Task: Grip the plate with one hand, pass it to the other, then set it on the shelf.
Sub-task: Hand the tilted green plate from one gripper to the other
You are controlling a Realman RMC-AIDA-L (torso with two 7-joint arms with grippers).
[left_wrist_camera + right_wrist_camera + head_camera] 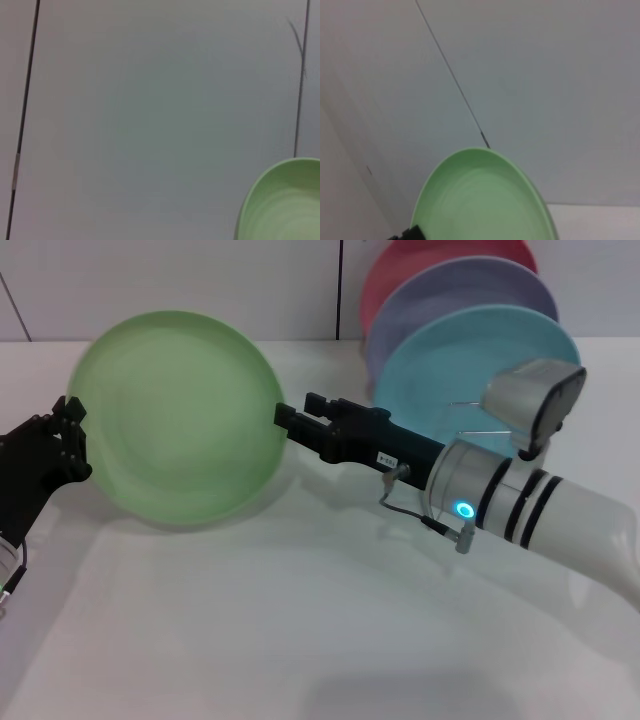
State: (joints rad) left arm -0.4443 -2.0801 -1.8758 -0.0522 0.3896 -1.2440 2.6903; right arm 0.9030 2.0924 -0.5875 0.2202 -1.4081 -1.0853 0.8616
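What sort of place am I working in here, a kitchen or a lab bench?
Probably a lab or test bench staged as a dish station: a bare white table, plain white wall panels, and colored plates standing in a wire rack, nothing else kitchen-like.

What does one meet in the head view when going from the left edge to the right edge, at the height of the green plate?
Left gripper → light-green plate → right gripper → turquoise-blue plate, standing with the other plates behind it.

Turquoise plate (pixel 470 355), lavender plate (pixel 440 295), pink plate (pixel 400 262) stacked upright, far right of white table (pixel 300 620)
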